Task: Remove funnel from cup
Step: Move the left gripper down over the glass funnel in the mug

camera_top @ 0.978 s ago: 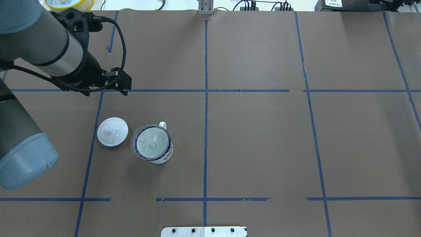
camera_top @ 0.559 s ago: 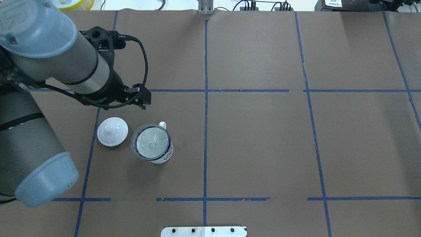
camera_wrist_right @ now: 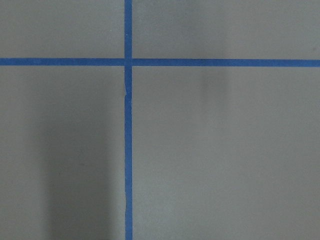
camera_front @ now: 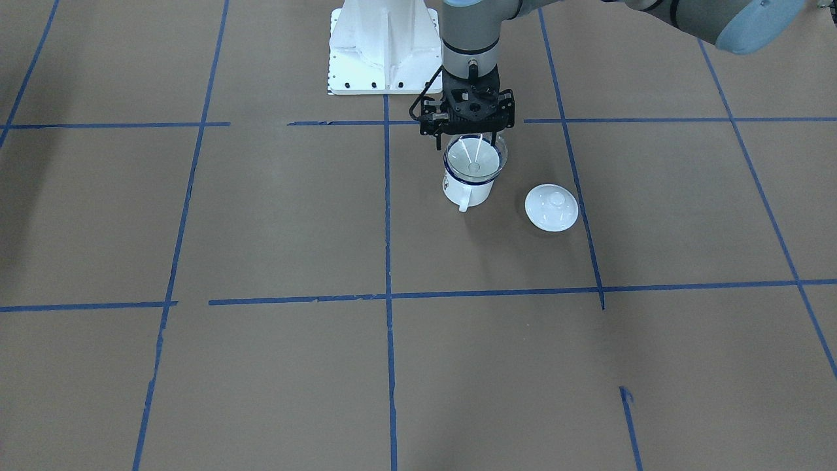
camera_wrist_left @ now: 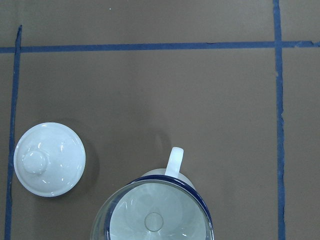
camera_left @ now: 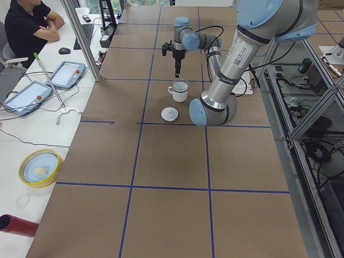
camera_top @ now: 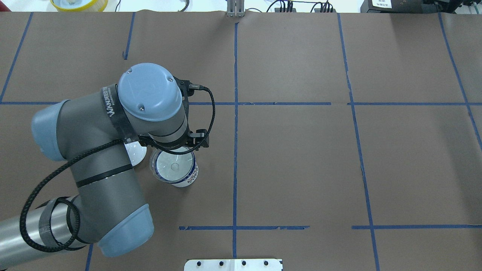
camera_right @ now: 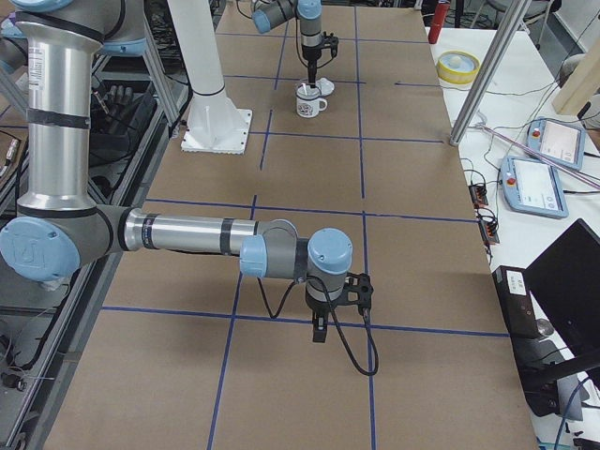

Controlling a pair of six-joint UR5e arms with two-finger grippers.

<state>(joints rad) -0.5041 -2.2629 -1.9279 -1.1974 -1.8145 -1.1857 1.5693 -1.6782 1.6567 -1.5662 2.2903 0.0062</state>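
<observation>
The cup, a white mug with a dark blue rim, stands upright on the brown paper, and the clear funnel sits in its mouth. Both also show in the overhead view, the cup and the funnel, and in the left wrist view, the funnel at the bottom edge. My left gripper points straight down just above the funnel without touching it. Its thin fingers are wide apart. My right gripper hangs over bare paper far from the cup; it is wide open.
A round white lid with a knob lies flat on the paper beside the cup, on the robot's left; my left arm half covers the lid in the overhead view. Blue tape lines cross the paper. The white robot base is behind the cup.
My left arm has swung in from the back left of the table to directly over the cup and funnel. The cup, funnel and lid have not moved.
</observation>
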